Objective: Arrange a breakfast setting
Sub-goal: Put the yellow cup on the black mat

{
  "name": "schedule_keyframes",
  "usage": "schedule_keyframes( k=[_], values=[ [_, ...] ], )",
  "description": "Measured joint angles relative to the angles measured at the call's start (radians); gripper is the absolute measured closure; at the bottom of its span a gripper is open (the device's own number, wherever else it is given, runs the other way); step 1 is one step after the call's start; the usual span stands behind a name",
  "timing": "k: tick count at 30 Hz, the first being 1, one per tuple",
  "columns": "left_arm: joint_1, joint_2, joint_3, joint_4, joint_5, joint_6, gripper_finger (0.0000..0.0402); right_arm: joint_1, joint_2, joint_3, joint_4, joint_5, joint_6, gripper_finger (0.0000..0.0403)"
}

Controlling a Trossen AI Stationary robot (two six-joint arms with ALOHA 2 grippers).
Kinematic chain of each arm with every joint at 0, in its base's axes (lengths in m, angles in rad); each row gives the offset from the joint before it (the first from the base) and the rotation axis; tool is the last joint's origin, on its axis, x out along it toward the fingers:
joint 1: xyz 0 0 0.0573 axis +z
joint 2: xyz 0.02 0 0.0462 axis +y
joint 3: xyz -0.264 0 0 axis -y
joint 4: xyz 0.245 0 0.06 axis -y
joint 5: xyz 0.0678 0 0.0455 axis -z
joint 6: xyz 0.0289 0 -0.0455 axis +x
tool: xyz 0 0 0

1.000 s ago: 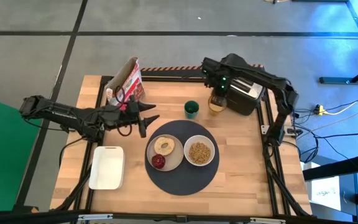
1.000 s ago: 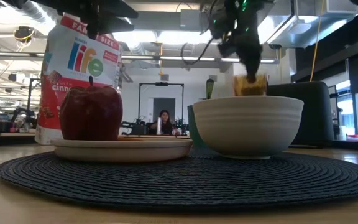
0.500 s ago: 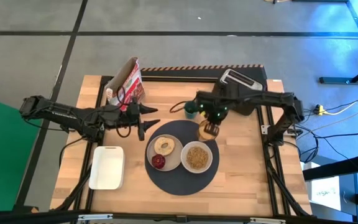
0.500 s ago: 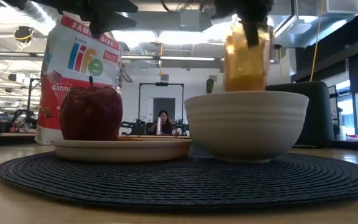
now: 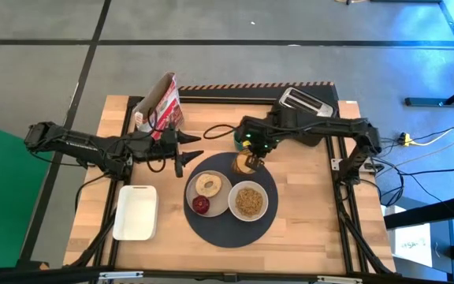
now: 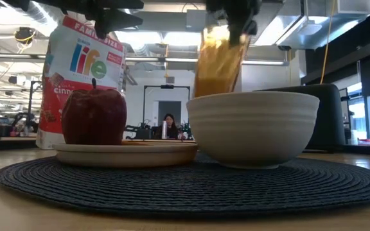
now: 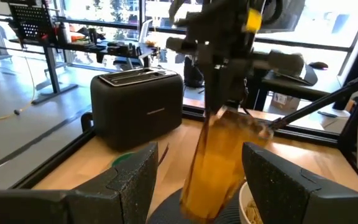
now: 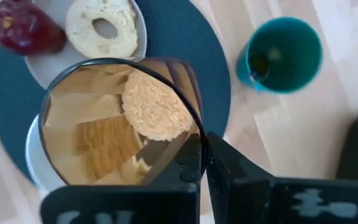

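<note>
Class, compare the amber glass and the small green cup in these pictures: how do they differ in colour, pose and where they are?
The amber glass is see-through amber; the small green cup is opaque teal-green. The glass hangs tilted in the air, pinched at its rim by the right gripper, over the dark mat's edge; the cup stands upright on the bare wooden table, untouched. Both are open-topped drinking vessels.
</note>
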State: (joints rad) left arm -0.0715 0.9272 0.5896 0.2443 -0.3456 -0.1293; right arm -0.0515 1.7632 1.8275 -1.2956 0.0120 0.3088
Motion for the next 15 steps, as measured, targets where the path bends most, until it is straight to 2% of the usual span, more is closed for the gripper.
schedule_keyframes(
  k=[9,15],
  values=[
    [-0.002,0.0,0.0,-0.01,-0.004,-0.053,0.0175,-0.043,0.114,-0.004,0.041,-0.035,-0.049,0.0403],
    [-0.002,0.0,0.0,-0.011,-0.013,-0.071,0.0175,-0.061,0.136,-0.004,0.039,-0.132,-0.047,0.0403]
  ],
)
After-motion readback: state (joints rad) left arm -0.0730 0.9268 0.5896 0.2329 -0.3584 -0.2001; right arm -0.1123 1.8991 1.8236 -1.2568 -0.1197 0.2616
